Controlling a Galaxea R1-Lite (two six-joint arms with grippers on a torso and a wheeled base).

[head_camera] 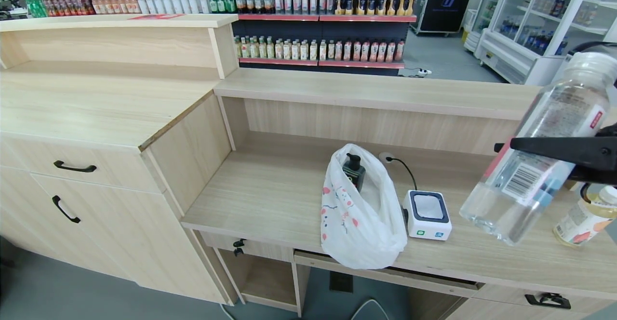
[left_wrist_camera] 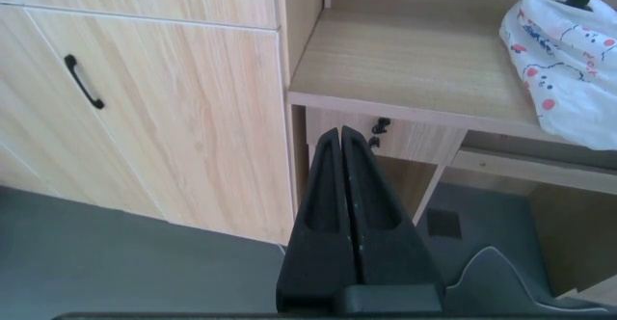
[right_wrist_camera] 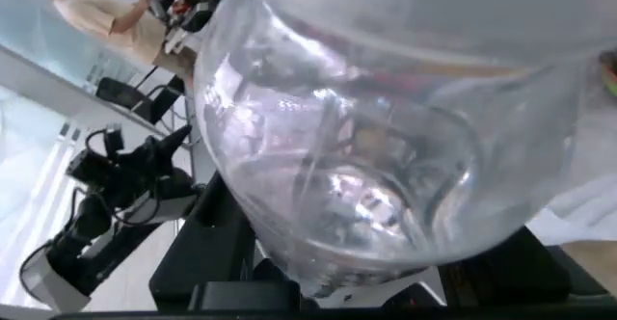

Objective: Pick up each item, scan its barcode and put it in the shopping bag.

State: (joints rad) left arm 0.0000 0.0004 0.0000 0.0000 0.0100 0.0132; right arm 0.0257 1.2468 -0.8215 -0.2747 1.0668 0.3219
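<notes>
- Right tool (head_camera: pixel 530 149) pinches a tilted clear plastic bottle (head_camera: pixel 559 113) at the right edge; pale-yellow drink bottle (head_camera: pixel 585 216) below it.
- Left tool (left_wrist_camera: pixel 341 142) pressed together.
- White square scanner (head_camera: pixel 426 214) just right of white plastic bag (head_camera: pixel 356 219).

Bottle (head_camera: pixel 559 110) clear w/ white label, black barcode, pink trim. Bag (head_camera: pixel 359 214) white w/ pink-red print. Scanner (head_camera: pixel 427 214) white, navy frame. Pump btl (head_camera: pixel 354 170) black.

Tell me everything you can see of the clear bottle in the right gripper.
The clear bottle is see-through plastic with a pale cap and a white label edged red, its barcode facing the head camera. It is tilted, cap up toward the robot's right, base down toward the scanner. The right gripper is shut round its middle, holding it above the counter; nothing else seems to touch it.
</notes>
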